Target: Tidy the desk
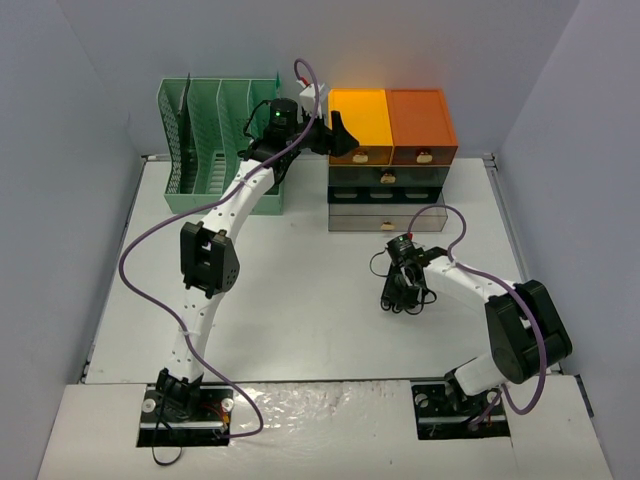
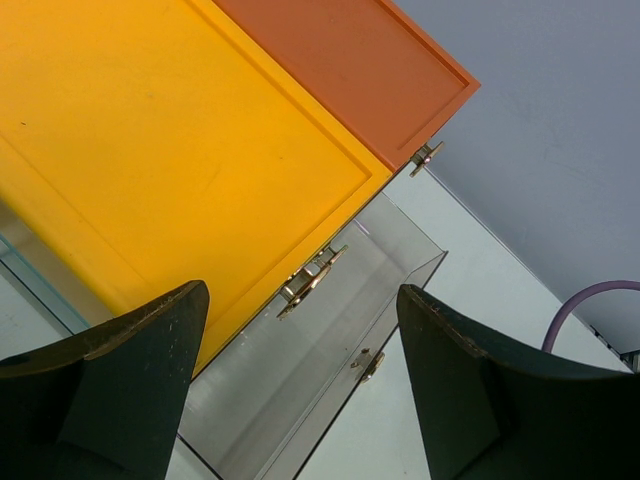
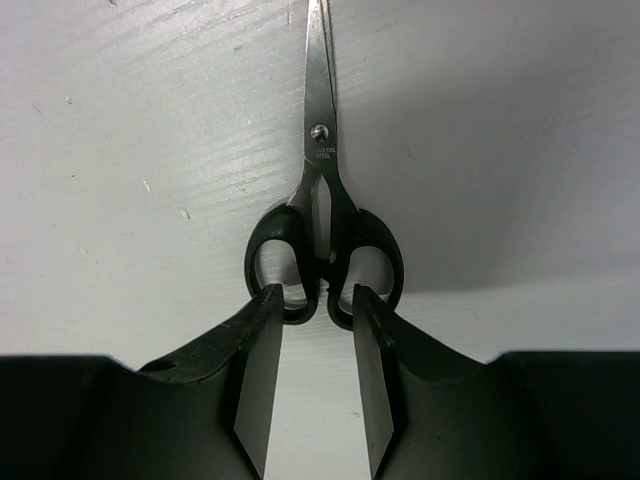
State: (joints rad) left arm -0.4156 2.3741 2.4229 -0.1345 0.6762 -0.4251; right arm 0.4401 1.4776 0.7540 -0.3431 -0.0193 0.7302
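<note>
- Black fingers of the right gripper [image 3: 315, 292] stand narrowed at the loops of the black-handled steel scissors [image 3: 319, 140]; whether they grip yet, I cannot tell.
- These lie on the off-white desk [image 1: 300, 310], four o'clock of its centre.
- Step, I'd judge: picking up; next calls for a firm pinch, then a lift.
- Left gripper [image 2: 300, 292] gapes wide, holding nothing, over the orange-topped drawer unit [image 1: 420, 125] at twelve o'clock; its clear bottom drawer [image 2: 300, 390] stands pulled out, seemingly bare.
</note>
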